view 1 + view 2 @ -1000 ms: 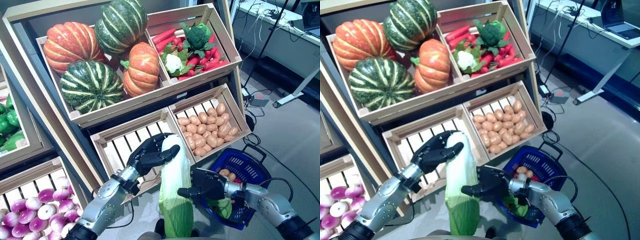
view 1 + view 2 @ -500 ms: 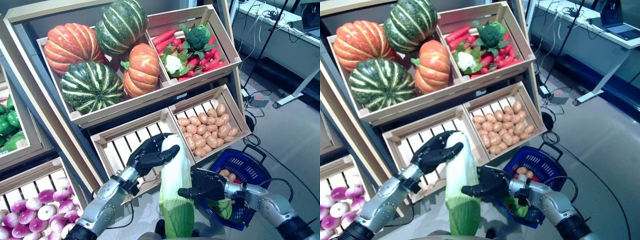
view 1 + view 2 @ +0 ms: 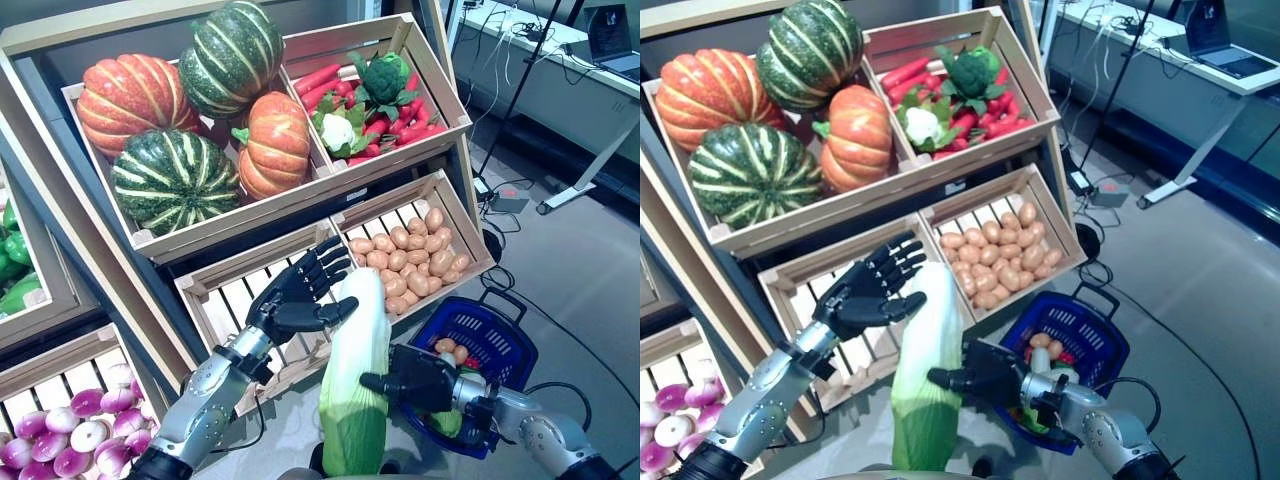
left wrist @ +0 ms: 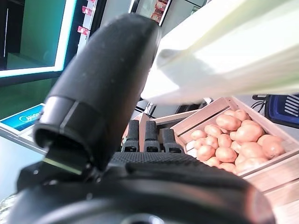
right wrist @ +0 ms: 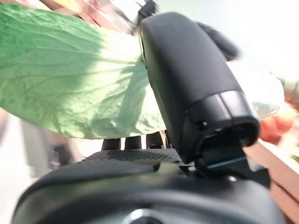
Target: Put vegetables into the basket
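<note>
A long napa cabbage (image 3: 355, 380), white at the top and green at the bottom, stands upright in the air before the stand. My right hand (image 3: 415, 378) is curled round its middle; its thumb (image 5: 187, 93) lies over the green leaf (image 5: 70, 79). My left hand (image 3: 295, 300) is at the cabbage's top with straight, spread fingers, and its thumb (image 4: 103, 93) touches the white end (image 4: 224, 46). The blue basket (image 3: 505, 335) stands on the floor just right of the cabbage. It holds potatoes (image 3: 447, 348) and a green vegetable (image 3: 447, 422).
A slatted wooden crate (image 3: 240, 300) lies right behind my left hand, and a crate of potatoes (image 3: 415, 250) stands above the basket. The sloping stand rises behind both. A white desk (image 3: 560, 60) stands at the far right across grey floor.
My left hand's fingers have uncurled from the cabbage's top and now stand straight. My right hand still holds the cabbage. The camera has shifted a little.
</note>
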Robot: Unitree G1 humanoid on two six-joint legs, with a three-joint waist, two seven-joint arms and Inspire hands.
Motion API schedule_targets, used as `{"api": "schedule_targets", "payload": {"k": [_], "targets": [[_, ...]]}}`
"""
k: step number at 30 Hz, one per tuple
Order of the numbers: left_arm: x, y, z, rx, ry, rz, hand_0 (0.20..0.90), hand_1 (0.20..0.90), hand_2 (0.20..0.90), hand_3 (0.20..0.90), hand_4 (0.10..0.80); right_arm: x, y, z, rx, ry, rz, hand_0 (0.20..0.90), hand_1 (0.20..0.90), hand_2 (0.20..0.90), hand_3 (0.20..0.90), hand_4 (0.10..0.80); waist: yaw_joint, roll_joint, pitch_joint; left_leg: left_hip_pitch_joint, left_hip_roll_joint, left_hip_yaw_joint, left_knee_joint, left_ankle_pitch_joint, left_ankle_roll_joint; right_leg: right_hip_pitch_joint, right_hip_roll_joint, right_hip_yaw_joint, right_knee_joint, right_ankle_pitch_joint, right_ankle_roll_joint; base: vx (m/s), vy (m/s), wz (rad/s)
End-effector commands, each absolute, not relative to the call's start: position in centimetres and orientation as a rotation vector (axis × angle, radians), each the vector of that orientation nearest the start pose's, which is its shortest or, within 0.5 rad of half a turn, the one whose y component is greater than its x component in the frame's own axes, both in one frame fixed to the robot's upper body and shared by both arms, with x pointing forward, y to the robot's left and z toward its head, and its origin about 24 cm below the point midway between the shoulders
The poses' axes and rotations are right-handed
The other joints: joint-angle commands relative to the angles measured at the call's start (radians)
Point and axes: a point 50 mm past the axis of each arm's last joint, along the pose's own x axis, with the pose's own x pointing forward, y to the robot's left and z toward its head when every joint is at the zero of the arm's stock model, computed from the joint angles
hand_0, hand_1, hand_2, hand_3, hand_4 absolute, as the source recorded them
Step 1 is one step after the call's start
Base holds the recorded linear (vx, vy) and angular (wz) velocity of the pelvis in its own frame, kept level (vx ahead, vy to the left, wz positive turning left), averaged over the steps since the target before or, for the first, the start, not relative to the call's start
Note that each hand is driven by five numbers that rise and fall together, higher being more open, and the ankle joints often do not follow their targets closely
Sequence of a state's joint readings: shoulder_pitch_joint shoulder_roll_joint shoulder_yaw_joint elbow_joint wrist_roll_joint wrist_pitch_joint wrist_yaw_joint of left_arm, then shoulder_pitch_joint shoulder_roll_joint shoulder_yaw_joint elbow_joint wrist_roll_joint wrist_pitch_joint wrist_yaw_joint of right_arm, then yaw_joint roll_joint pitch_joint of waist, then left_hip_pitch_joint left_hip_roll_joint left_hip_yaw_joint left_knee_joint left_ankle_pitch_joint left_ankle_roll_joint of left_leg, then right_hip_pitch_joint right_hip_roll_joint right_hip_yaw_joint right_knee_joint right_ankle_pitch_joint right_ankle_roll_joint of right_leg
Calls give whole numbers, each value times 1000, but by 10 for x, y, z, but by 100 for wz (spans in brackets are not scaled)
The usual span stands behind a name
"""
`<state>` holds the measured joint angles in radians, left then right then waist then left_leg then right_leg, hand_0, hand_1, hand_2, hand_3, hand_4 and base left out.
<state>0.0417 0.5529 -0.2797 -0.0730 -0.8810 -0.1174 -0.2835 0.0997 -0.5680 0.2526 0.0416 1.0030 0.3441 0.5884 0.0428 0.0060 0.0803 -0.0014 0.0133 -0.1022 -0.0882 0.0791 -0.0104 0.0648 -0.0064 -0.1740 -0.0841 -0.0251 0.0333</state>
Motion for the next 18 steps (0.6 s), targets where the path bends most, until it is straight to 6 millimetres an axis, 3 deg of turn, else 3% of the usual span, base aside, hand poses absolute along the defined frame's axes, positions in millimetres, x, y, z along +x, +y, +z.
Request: {"api": "schedule_targets", "payload": {"k": [1,11,16,18], "targets": [[242,188,96,-388,-233,-501,900,900,900,900,800,226,-188,50,762,79,635,300,300,300,300,400,-12,-44,-69,11,-16,29,1,-47,19,-38,-84,66,-3,102,59,0,-28,-6],[242,193,96,-431,-247,-463,900,900,900,900,800,233,-221,68,933,-274,335,300,300,300,300,400,-35,-31,6,-29,-15,34,4,-46,23,-102,-58,97,33,83,41,-95,-23,-9],[254,188,114,-441,-352,-460,900,900,900,900,800,248,-244,79,1066,-508,86,300,300,300,300,400,-52,-14,134,-115,-17,43,19,-26,28,-211,-33,110,105,70,25,-301,12,-9],[257,187,118,-442,-376,-453,900,900,900,900,800,251,-249,79,1078,-528,34,300,300,300,300,400,-55,-11,158,-135,-18,53,33,-26,29,-232,-28,112,127,64,21,-178,8,-15]]}}
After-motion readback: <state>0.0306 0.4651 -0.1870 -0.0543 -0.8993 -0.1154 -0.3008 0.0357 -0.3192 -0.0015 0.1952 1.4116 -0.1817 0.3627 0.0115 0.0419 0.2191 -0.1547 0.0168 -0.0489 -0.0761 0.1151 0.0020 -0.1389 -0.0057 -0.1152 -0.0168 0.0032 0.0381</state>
